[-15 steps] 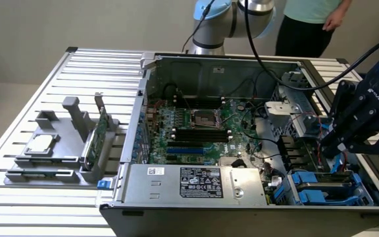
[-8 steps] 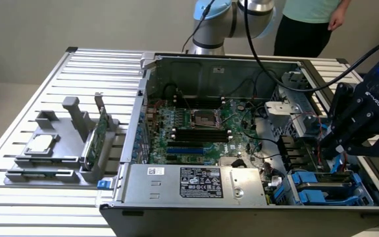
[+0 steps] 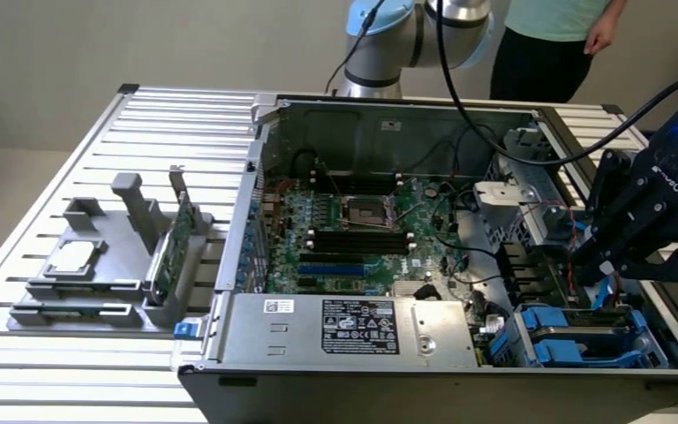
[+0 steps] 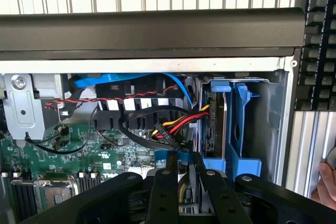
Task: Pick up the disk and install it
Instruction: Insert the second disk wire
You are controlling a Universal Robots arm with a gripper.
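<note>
On the slatted table (image 3: 139, 115), the grey fixture (image 3: 103, 265) at the exterior view's left is holding the processor chip (image 3: 74, 258) and green card (image 3: 169, 252), with no disk on it. The open computer case (image 3: 433, 115) is sitting mid-table. At the case's right front corner the gripper (image 3: 604, 265) is hanging over the blue drive bays (image 3: 581, 331), fingers (image 4: 163, 192) part open at the cables beside them. Pick-up looks done; so does seating in the bay (image 4: 236, 124).

Blue-railed disk (image 4: 216, 124) upright in bay
</note>
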